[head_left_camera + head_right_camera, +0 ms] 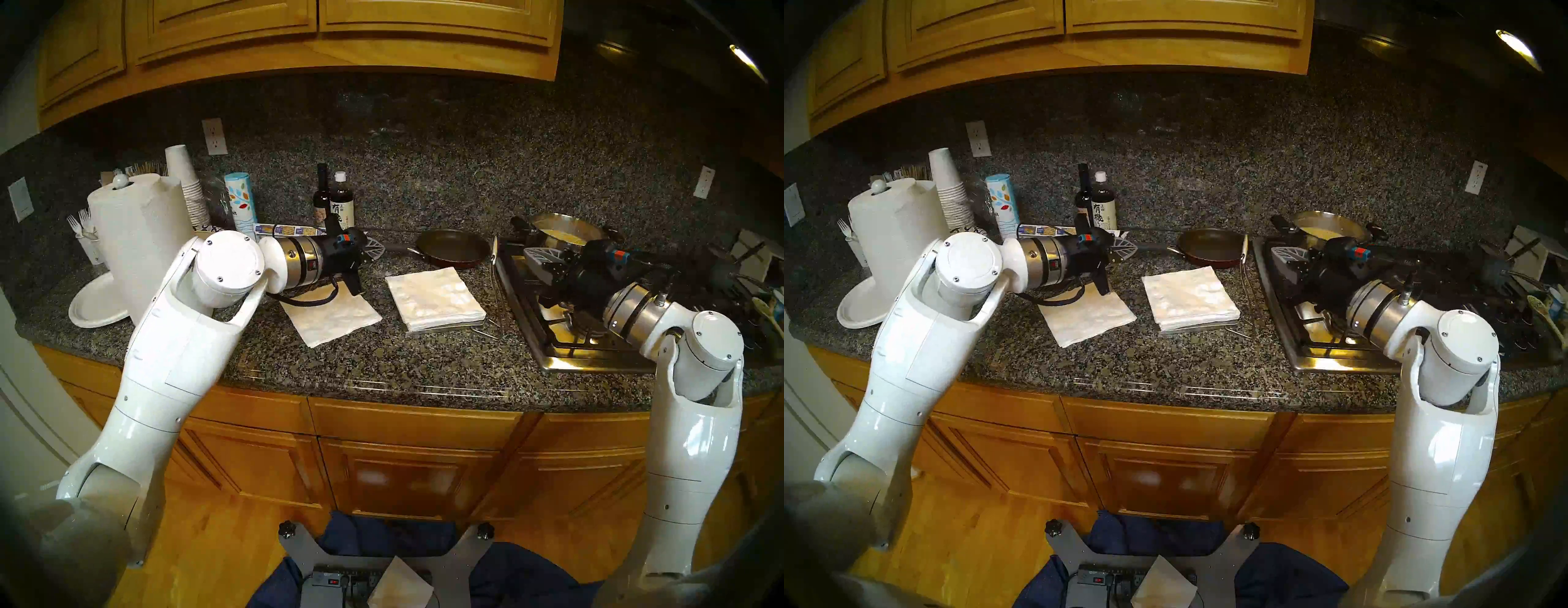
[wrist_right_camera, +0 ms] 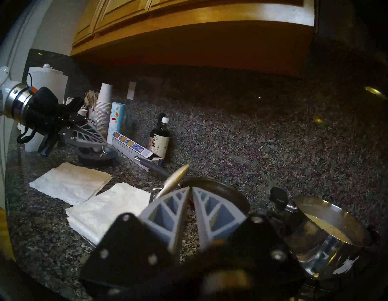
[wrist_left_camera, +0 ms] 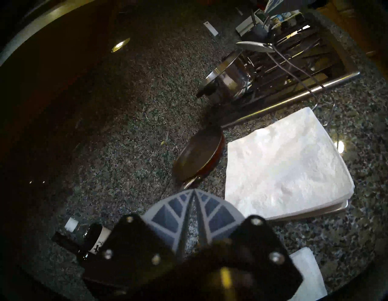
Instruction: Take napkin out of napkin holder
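A crinkled white paper napkin (image 1: 333,315) lies flat on the speckled granite desk (image 1: 382,369), left of the silver metal napkin holder (image 1: 441,329); the left end effector (image 3: 194,192) and right end effector (image 2: 190,190) are both partly open, empty.

Both arms are showing glossy white shells dotted with small screws, each ending in a silver metal wrist ring and a black gripper housing bearing an orange-and-blue mark; a black cable is looping beneath the left gripper (image 1: 375,250). The right gripper (image 1: 535,257) and its twin are wearing pale grey fingers (image 3: 174,212) with lattice ribbing, bolted to black plates.
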Robot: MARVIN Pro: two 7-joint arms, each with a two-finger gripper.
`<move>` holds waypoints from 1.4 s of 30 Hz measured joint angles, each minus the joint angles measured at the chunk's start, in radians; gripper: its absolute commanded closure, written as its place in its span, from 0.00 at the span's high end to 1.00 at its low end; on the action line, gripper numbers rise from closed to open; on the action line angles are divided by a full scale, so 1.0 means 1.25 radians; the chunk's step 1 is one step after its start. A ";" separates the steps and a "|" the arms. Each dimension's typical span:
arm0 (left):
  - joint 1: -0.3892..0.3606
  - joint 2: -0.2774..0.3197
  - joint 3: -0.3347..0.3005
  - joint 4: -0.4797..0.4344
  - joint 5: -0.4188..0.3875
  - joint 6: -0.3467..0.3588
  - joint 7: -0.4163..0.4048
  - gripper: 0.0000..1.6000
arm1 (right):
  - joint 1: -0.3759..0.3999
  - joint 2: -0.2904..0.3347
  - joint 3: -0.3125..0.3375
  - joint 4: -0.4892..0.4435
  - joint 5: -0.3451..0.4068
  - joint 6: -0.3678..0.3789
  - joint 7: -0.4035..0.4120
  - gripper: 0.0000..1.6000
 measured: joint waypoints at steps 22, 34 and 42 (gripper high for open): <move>-0.049 -0.015 -0.008 0.011 0.000 -0.017 -0.067 0.26 | 0.071 0.020 -0.096 0.113 -0.046 -0.010 -0.007 0.15; -0.032 0.008 -0.038 -0.018 -0.003 -0.004 -0.066 0.28 | 0.120 0.024 -0.152 0.150 -0.050 -0.020 -0.011 0.13; -0.013 0.023 -0.057 -0.038 -0.007 0.010 -0.065 0.30 | 0.167 0.023 -0.213 0.197 -0.060 -0.026 -0.020 0.13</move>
